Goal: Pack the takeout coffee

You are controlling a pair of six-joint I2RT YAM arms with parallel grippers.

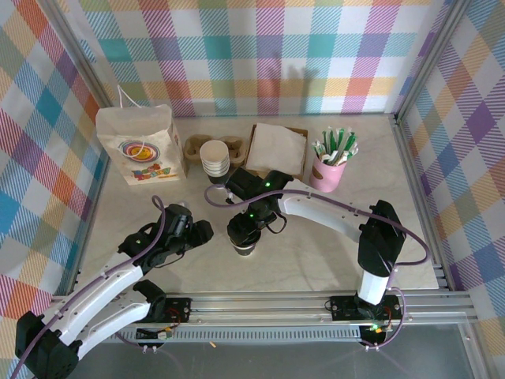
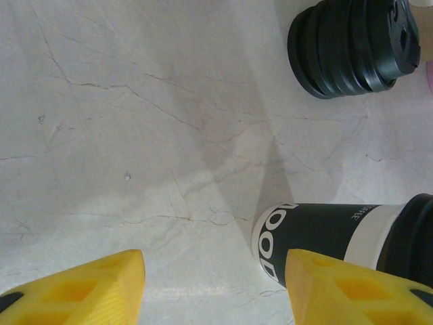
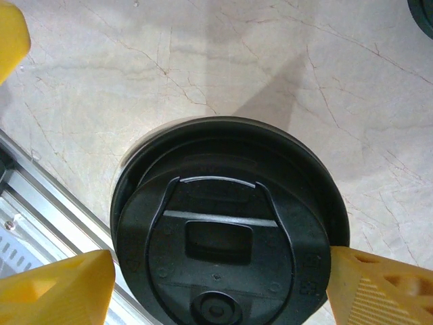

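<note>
takeout coffee (image 3: 230, 223) stands on the table (image 1: 316, 260), at 6 o'clock of the cup stack (image 1: 214, 158). right gripper (image 3: 220, 281) straddles its lid, cannot tell if clamped. left gripper (image 2: 213, 288) is half open at its 9 o'clock.

Pale marble-look table inside a plaid booth.
The veined tabletop (image 1: 316, 264) is closed in left, right and far by pastel plaid walls (image 1: 316, 47) on aluminium posts (image 1: 432, 55); a metal rail (image 1: 276, 302) lines the near edge, under even light.
</note>
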